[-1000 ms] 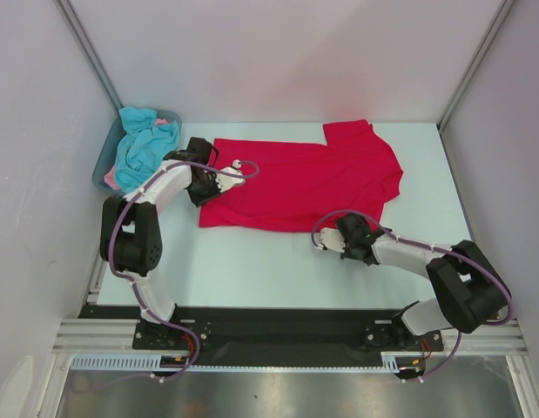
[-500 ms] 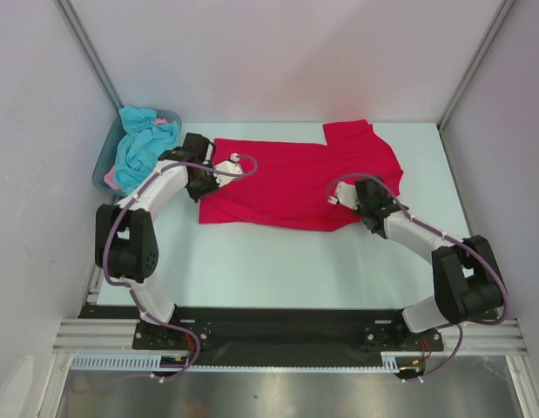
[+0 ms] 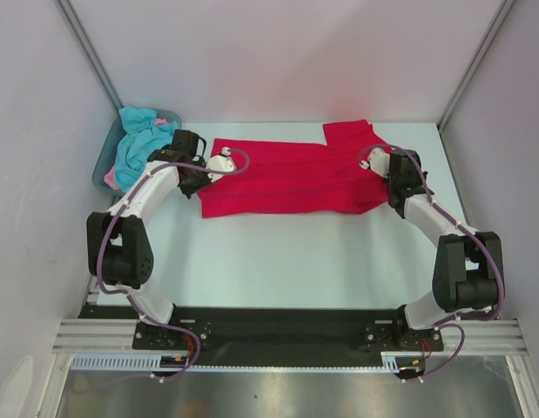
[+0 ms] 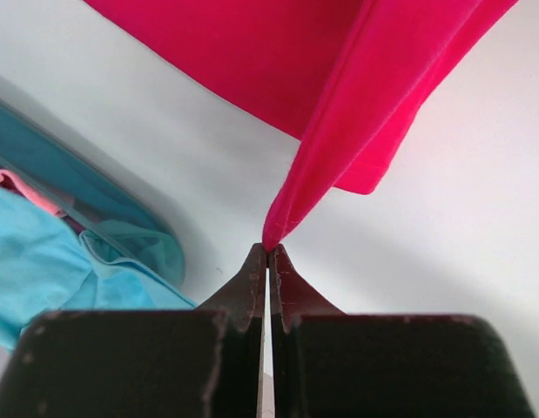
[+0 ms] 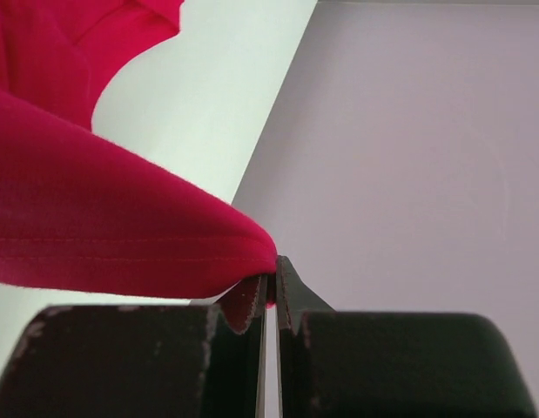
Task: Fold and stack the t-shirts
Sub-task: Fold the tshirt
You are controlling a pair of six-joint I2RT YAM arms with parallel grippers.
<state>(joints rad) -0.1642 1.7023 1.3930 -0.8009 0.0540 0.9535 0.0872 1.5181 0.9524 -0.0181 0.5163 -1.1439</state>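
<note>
The table point(image 3: 278, 261) carries one red t-shirt point(image 3: 286, 178), spread across its far middle, and this is where the change lies. A second ago the right arm was low at the shirt's near edge; it has since swung up and away to the far right, drawing that pinched cloth with it. The near hem now lies further back and the held cloth has been pulled back and to the right, so the shirt reads as a narrower band. I judge this a lengthwise fold in hand, not yet laid flat or released. At the far left stands one grey-blue tub point(image 3: 98, 172), just beside the shirt's left end. In it lies one heap of turquoise cloth point(image 3: 140, 144) and a sliver of pink cloth point(image 4: 25, 190); how many shirts that makes cannot be told. Those await folding, so the task looks early. There are two grippers. The left gripper point(image 4: 267, 251) has edged slightly toward the far left, its fingers closed tight on a raised fold at the shirt's left end. The right gripper point(image 5: 271, 280) is likewise clamped on a bunched red fold lifted off the table.
</note>
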